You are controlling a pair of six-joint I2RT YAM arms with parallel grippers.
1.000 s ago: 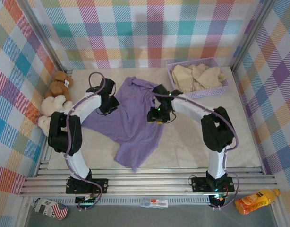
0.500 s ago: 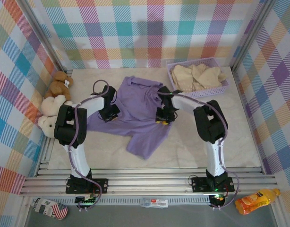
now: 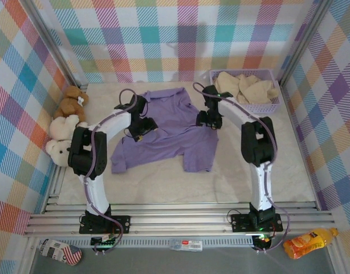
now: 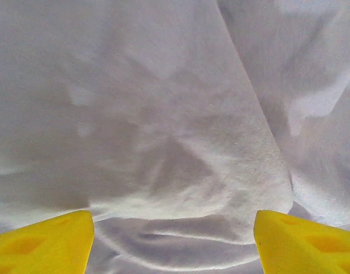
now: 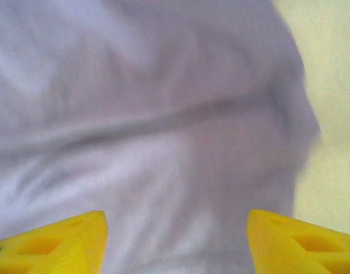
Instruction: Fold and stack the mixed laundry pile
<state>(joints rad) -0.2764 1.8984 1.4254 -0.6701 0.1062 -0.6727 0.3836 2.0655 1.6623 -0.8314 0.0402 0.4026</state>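
The lavender-purple collared shirt (image 3: pixel 169 140) lies spread out on the table, collar toward the back. My left gripper (image 3: pixel 142 127) hovers over its left shoulder area. In the left wrist view the yellow fingertips (image 4: pixel 44 242) stand wide apart over wrinkled cloth (image 4: pixel 163 114), so the left gripper (image 4: pixel 174 245) is open and holds nothing. My right gripper (image 3: pixel 209 120) is over the shirt's right side. It too is open (image 5: pixel 175 242), with purple cloth (image 5: pixel 163 114) below and nothing pinched. The cream-beige garment (image 3: pixel 246 88) lies bunched in the basket.
The lavender mesh basket (image 3: pixel 257 107) stands at the back right, close to my right arm. A brown teddy bear (image 3: pixel 70 101) and a cream one (image 3: pixel 61 137) sit along the left edge. Bare tabletop (image 3: pixel 249 165) stretches in front of and right of the shirt.
Both arms carried the shirt toward the back and laid it flatter. Both grippers then opened and let the cloth go. The basket sits slightly farther back.
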